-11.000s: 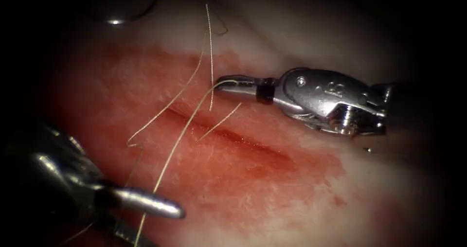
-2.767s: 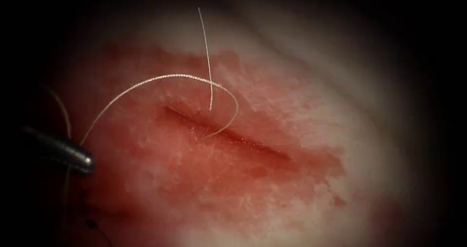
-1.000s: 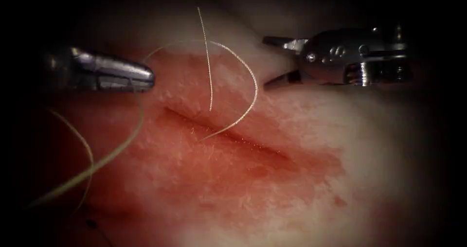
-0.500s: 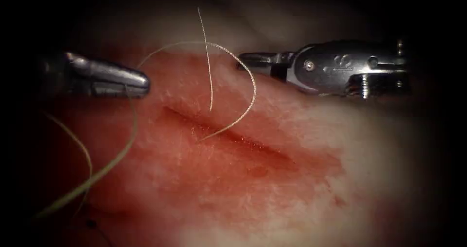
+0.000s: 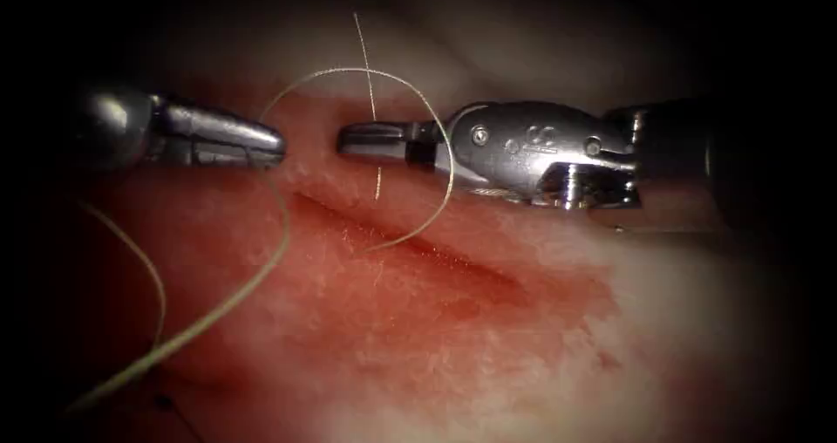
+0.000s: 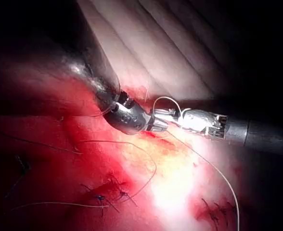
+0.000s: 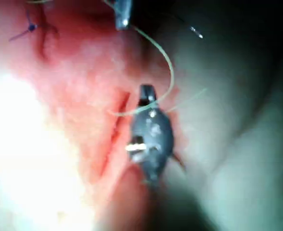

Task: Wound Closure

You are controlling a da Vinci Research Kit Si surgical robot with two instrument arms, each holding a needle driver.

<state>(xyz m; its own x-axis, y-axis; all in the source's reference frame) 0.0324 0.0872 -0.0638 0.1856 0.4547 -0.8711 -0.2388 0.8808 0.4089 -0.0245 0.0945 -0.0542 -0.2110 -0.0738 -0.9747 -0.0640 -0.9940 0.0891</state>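
The cut (image 5: 436,255) runs slantwise across the red-stained tissue (image 5: 488,356). My left tool (image 5: 275,142) is left of the cut's upper end, jaws shut on the pale thread. From there the thread arches in a loop (image 5: 349,71), drapes over the right tool's neck and drops into the cut. My right tool (image 5: 344,136) reaches in level from the right, jaws shut, with its tip inside the loop and facing the left tool's tip. A short free tail (image 5: 366,59) stands upright and crosses the right jaws; whether they hold it I cannot tell. The left wrist view shows both tools (image 6: 132,118) (image 6: 199,122) tip to tip.
A long strand (image 5: 218,308) trails from the left tool toward the lower left. Dark finished stitches (image 6: 103,197) lie on the tissue in the left wrist view. Red fluid (image 5: 392,321) coats the tissue around the cut.
The right tool has come in from the upper right, shut its jaws and slid left into the loop, so thread now lies over it. The left tool has stayed nearly still, holding the thread.
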